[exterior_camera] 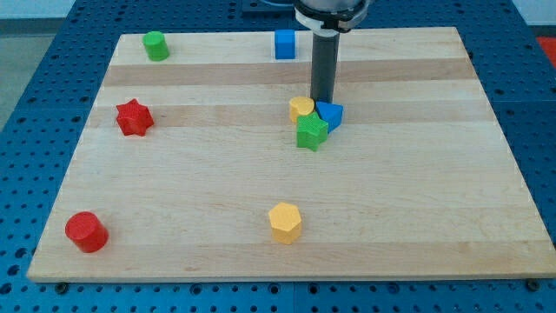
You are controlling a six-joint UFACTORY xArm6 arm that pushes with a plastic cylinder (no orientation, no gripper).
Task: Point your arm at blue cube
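At the far edge of the wooden surface [217, 187], right of centre, the blue cube [285, 43] sits unlabelled, well apart from my tip [322, 102], which carries no claw and touches a yellow block [301, 108] and blue block [330, 114] cluster.

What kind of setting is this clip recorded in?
Probably a robotics lab bench: a pale wooden board lies on a blue perforated metal table, small coloured plastic blocks such as the blue cube are scattered about, and my tip rests by a central cluster.
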